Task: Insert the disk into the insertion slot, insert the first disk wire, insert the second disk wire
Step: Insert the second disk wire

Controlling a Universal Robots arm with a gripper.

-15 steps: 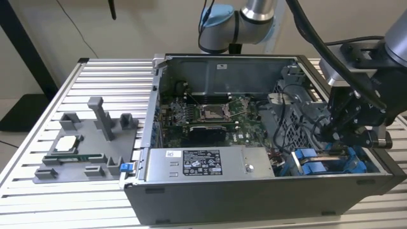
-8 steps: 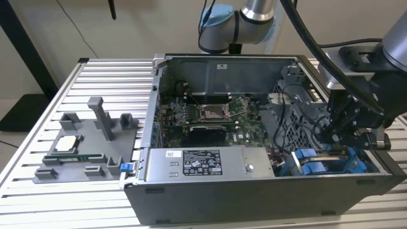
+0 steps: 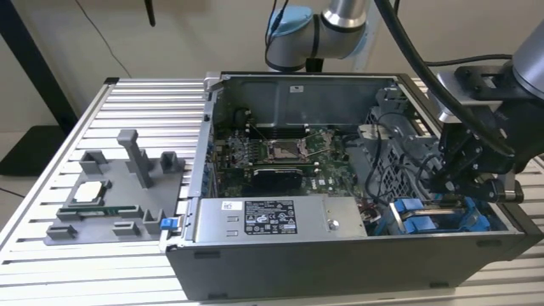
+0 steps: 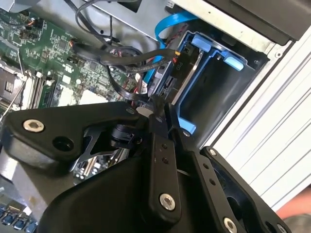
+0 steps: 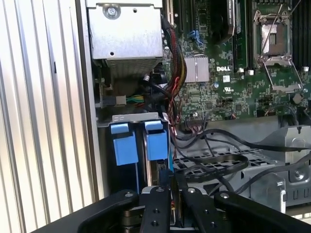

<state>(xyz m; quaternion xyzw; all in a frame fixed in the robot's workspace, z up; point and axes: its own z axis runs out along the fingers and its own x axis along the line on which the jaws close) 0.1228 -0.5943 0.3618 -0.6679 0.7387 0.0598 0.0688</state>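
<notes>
Disk sits edge-up in the insertion slot, the blue-railed bay at the corner of the open computer case towards the exterior view's right, next to the grey power-supply box with its white label. In the first wrist view two blue tabs stand side by side at the bay's end, and the disk's thin metal edge runs down between the blue rails behind the second tab. In the second wrist view the slot's blue frame is seen at an angle, with a metal plate standing inside it and a dark, hollow space beside that. The pincer hangs just over this bay, its black fingers drawn close together around a small dark cable end at their tips; whether they truly clamp it cannot be told, as the tips are partly hidden by the pincer's own body. Black wires loop across the perforated grey cage beside the bay, and a light blue flat cable curves down towards the disk's end. The green motherboard lies in the case's middle. The case stands on a ribbed metal table, where a grey fixture holds small parts well apart from the case, towards the exterior view's left.
</notes>
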